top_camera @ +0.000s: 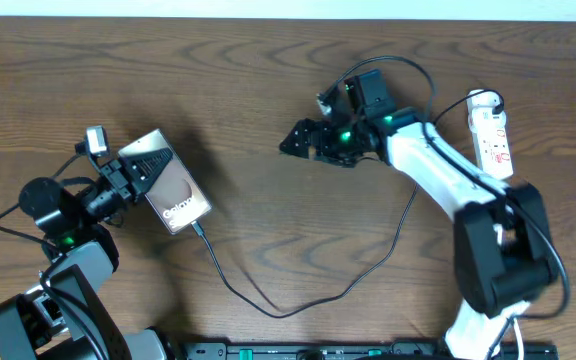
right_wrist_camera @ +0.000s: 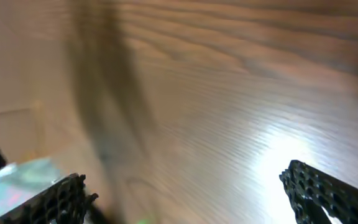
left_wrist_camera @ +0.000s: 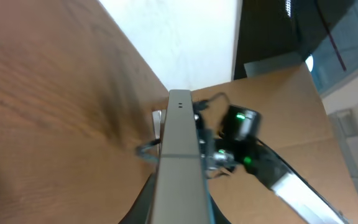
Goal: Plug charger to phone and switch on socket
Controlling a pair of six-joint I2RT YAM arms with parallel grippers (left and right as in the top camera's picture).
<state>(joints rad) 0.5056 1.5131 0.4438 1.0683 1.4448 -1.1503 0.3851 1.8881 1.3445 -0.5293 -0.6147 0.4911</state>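
2 grippers, 2 different states. Our left gripper is clenched on the phone, pinching its upper end and holding it tilted at the left of the table. The left wrist view shows the slab edge-on between the fingers. Our right gripper stands fully spread and empty near the table's middle, well apart from both the phone and the socket.

The charger meets the phone's lower end with its plug tip. We judge it seated, though the joint is too small to be sure. That would leave 1 step: switching on the socket, which lies at the far right, just beside our right arm. The next move calls for swinging the right gripper over to the socket and pressing its switch with 1 fingertip. We cannot tell which red mark is the switch.

Around us, the charger loops along the near side and climbs up under the right arm, so a wide swing could snag it and tug the plug loose.
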